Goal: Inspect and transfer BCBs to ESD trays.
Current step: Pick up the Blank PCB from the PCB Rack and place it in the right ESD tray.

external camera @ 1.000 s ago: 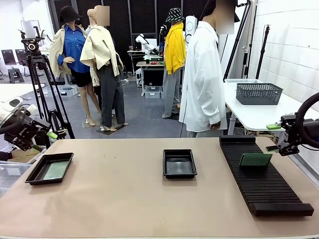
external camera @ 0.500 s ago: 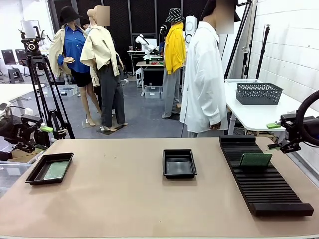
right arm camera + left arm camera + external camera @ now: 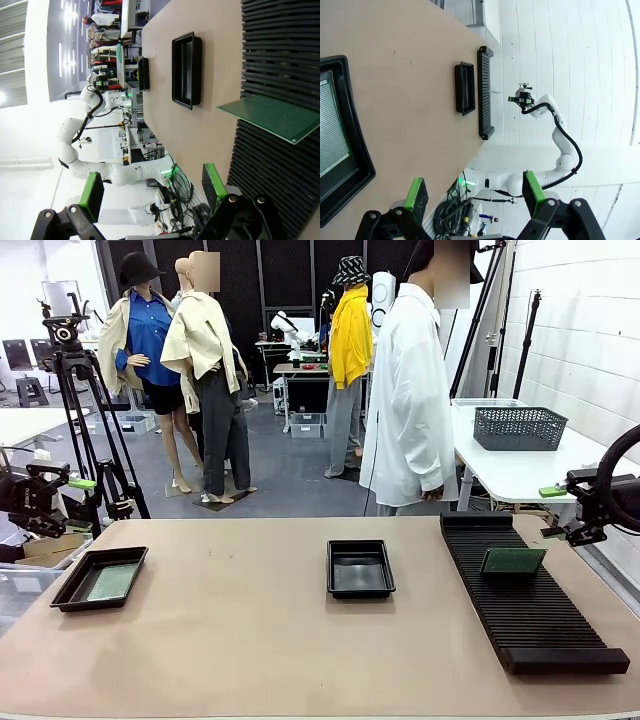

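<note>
Right gripper (image 3: 553, 512), jaws apart, hovers at three o'clock near the BCB (image 3: 513, 560) propped on edge in the slotted rack (image 3: 540, 625), presumably for easy picking.

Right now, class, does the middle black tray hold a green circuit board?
No, the middle tray lies empty, its glossy black floor bare in the front view.

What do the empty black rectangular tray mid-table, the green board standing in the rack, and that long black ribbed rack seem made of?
Empty black rectangular tray: probably moulded plastic, glossy; its floor mirrors light. Thin green board: likely rigid circuit laminate, matt, covered in a fine dot grid. Long black ribbed rack: apparently plastic, duller than the tray.
</note>
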Tool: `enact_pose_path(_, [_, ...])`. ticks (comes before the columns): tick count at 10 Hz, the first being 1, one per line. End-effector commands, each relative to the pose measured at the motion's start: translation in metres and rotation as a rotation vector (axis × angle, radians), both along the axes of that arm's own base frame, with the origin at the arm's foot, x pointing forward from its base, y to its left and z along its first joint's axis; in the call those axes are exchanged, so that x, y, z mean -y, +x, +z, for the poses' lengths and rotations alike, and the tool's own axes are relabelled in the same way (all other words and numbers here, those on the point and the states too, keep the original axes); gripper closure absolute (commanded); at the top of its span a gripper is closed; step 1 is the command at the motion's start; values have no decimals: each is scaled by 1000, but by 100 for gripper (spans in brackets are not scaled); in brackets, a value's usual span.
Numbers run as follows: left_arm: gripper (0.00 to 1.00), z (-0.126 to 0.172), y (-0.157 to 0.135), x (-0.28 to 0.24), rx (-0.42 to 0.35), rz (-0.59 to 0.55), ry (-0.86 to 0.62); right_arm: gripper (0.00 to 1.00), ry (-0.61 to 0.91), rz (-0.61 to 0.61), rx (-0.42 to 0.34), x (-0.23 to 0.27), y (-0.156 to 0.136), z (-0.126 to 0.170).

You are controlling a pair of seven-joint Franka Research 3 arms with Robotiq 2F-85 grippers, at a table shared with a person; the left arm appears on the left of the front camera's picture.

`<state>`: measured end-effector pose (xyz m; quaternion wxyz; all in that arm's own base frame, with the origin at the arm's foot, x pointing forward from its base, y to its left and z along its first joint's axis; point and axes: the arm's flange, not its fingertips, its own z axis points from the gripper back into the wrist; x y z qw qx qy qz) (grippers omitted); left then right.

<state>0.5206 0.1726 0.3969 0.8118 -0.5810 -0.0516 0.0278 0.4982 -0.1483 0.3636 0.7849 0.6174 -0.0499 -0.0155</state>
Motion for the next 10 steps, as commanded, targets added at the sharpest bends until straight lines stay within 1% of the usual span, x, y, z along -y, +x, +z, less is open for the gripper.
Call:
enact_pose_path(1, [0, 3, -7, 4, 31, 18, -7, 0, 9, -9, 17, 0, 9, 1])
enact_pose_path(2, [0, 2, -7, 5, 35, -32, 8, 0, 8, -16, 18, 1, 10, 0])
enact_pose_path(3, [0, 1, -1, 0, 2, 2, 0, 0, 24, -26, 49, 4, 0, 4])
enact_pose_path(4, [0, 1, -1, 0, 2, 2, 0, 0, 87, -38, 100, 16, -25, 7])
enact_pose_path(5, [0, 1, -1, 0, 2, 2, 0, 0, 161, -71, 115, 23, -55, 5])
enact_pose_path(6, [0, 1, -1, 0, 2, 2, 0, 0, 90, -47, 166, 13, -88, 5])
enact_pose_path(7, [0, 1, -1, 0, 2, 2, 0, 0, -30, -44, 269, 3, -104, 12])
enact_pose_path(8, [0, 1, -1, 0, 2, 2, 0, 0, -119, -19, 339, -1, -102, 18])
enact_pose_path(10, [0, 1, -1, 0, 2, 2, 0, 0, -179, 86, 389, -2, -81, 25])
